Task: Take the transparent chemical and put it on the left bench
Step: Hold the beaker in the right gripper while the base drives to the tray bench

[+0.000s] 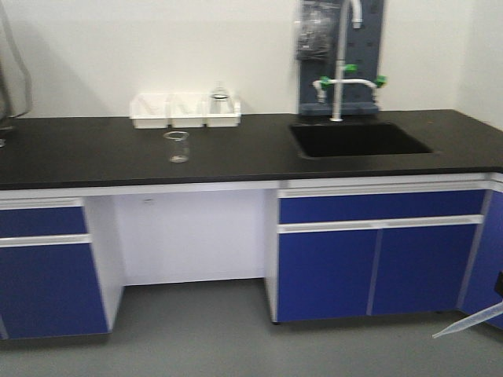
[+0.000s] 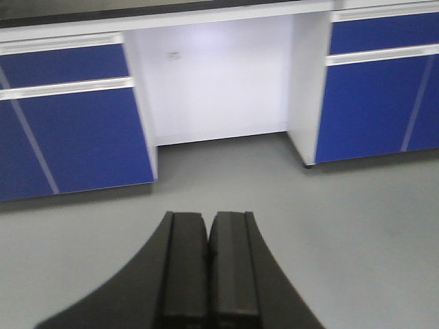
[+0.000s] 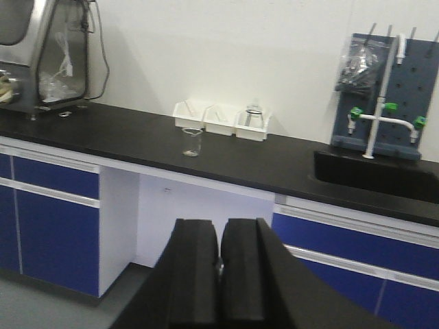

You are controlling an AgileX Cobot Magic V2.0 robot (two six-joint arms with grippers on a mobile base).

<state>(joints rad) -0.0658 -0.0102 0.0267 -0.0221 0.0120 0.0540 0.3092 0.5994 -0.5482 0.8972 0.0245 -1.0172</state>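
Spanning the front view, one black worktop (image 1: 94, 149) carries one sink (image 1: 357, 140), three white bins (image 1: 185, 110) and one beaker (image 1: 177, 147). One transparent chemical (image 1: 465, 323), a thin translucent pipette, hangs at four o'clock above the floor, apparently pinched in the right gripper's (image 3: 220, 236) closed jaws. The left gripper's (image 2: 208, 223) jaws are closed on nothing.

Matt black, faintly sheened, along the left bench (image 1: 94, 153); glossy white plastic for the bins (image 1: 185, 110) at its rear edge, clear glass for the beaker (image 1: 177, 147). Smooth blue cabinet doors (image 1: 326, 275) with pale metallic-looking rails (image 1: 377, 225); dull grey floor (image 1: 220, 338). Thin translucent plastic for the transparent chemical (image 1: 465, 323).
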